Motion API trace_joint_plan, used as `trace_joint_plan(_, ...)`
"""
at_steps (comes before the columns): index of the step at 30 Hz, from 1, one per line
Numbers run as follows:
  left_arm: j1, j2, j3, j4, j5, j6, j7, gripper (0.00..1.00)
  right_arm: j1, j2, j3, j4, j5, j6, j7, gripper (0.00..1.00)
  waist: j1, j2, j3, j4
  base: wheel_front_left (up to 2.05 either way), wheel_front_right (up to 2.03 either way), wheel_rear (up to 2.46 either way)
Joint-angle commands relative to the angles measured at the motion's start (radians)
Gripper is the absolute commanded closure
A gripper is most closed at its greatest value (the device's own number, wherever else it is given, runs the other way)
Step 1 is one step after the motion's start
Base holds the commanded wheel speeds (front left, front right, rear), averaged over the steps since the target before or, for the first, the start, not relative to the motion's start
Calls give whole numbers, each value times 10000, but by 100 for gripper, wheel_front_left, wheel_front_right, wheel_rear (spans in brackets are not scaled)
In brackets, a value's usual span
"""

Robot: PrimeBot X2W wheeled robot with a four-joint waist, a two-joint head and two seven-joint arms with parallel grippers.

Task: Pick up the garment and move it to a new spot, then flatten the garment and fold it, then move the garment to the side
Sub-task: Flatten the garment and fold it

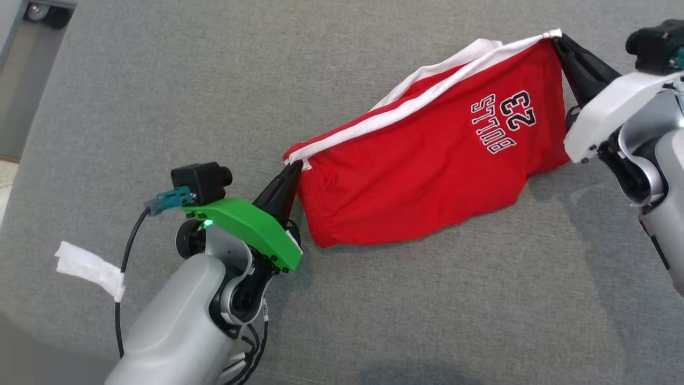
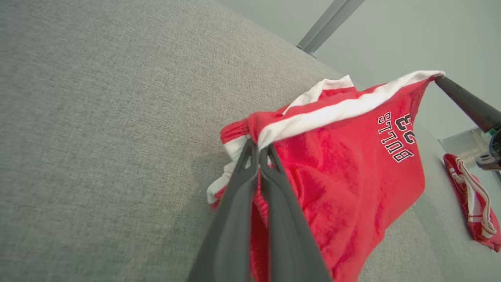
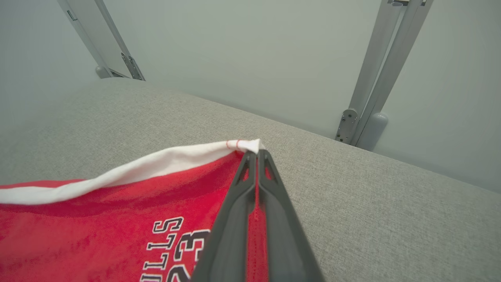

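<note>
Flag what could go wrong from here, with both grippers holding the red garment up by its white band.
1. The right gripper pinches only the very corner of the white band; tension could pull it free.
2. The garment sags between it and the left gripper, its lower edge slack near the grey surface; laying it down like this may trap wrinkles.

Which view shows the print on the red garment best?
The head view: the whole print on the red garment is clear. The left wrist view shows it whole but smaller and slanted; in the right wrist view the right gripper and the bottom edge hide part.
</note>
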Motion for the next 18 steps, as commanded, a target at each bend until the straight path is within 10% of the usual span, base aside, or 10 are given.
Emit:
trace_joint_plan(1, -363, -172, -64, 354, 136, -128, 42, 100, -343, 72, 185, 386, -19, -7, 41, 100, 0, 0, 639, 737, 0, 0, 0)
trace_joint_plan(16, -1997, -1005, -320, 3017, 366, -999, -444, 100, -2522, 573, 1132, 3565, -657, -10, -193, 100, 0, 0, 769, 777, 0, 0, 0)
trace_joint_plan(18, -2047, -1019, -330, 3164, 385, -1066, -533, 75, -2585, 672, 1162, 3755, -656, -10, -322, 100, 0, 0, 756, 715, 0, 0, 0)
